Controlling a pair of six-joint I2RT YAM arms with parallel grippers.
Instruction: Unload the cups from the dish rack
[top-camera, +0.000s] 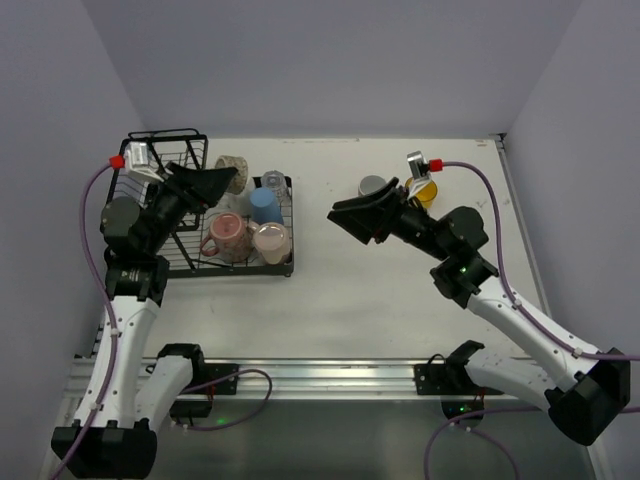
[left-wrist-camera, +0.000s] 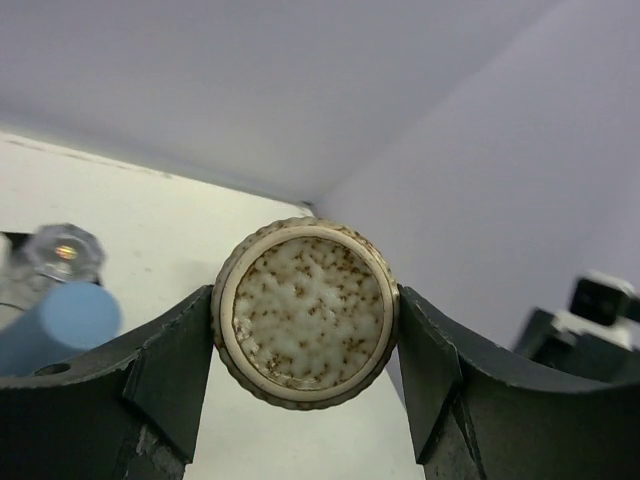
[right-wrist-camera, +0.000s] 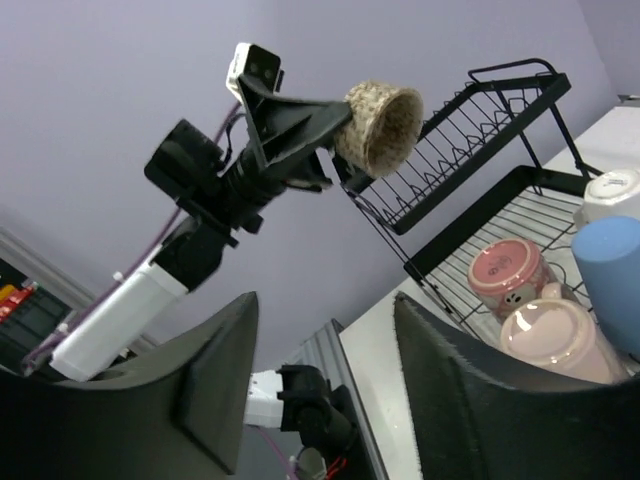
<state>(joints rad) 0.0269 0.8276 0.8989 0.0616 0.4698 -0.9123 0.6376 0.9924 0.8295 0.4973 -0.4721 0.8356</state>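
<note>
My left gripper (top-camera: 228, 178) is shut on a beige speckled cup (top-camera: 232, 166) and holds it in the air over the back of the black wire dish rack (top-camera: 180, 255). The left wrist view shows the cup's round base (left-wrist-camera: 305, 312) squeezed between both fingers. In the rack stand a pink mug (top-camera: 228, 235), a pale pink cup (top-camera: 271, 241), a blue cup (top-camera: 265, 205) and a clear glass (top-camera: 272, 182). My right gripper (top-camera: 345, 215) is open and empty, above the table's middle. Its wrist view shows the held cup (right-wrist-camera: 380, 125) and the rack (right-wrist-camera: 500, 130).
A grey cup (top-camera: 372, 186) and a yellow cup (top-camera: 423, 192) stand on the white table (top-camera: 400, 300) at the back right, just behind my right arm. Purple walls close the table in on three sides.
</note>
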